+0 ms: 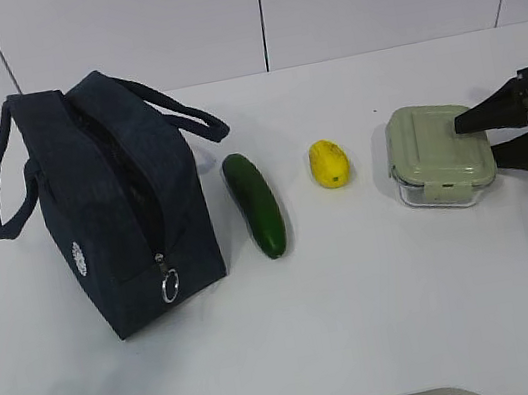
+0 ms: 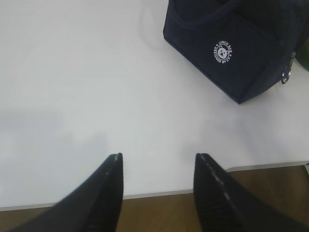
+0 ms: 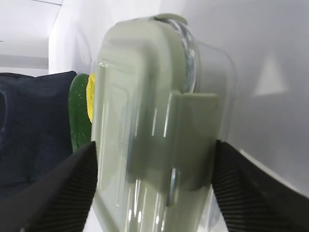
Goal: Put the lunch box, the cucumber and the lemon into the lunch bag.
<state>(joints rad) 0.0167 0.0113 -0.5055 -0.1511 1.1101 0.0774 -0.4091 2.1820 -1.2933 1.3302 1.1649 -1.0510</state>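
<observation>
**Lunch box framed by the right jaws, bag standing apart on the left**

The lunch box (image 1: pixel 441 166), a small clear rectangular container with rounded corners and a sage-green ridged lid, sits on the white desk (image 1: pixel 386 319) at the right. The right gripper (image 1: pixel 485 139) reaches in from the right edge, its black jaws spread wide, one over the lid's right end and one at the box's near right side. In the right wrist view the box (image 3: pixel 145 135) fills the gap between the two jaws; whether they press on it cannot be told.

Left of the box, apart from it, lies the small bright yellow oval lemon (image 1: pixel 328 163), then the long, smooth dark green cucumber (image 1: pixel 255 204), pointing roughly away from the camera. Just beside the cucumber stands the boxy dark navy fabric lunch bag (image 1: pixel 118 202), upright, handles up, a metal ring pull (image 1: pixel 170 289) hanging at its near end.

The left gripper (image 2: pixel 158 166) hovers above the desk's near edge, jaws parted and grasping nothing, the bag's white emblem (image 2: pixel 222 51) ahead of it.
</observation>
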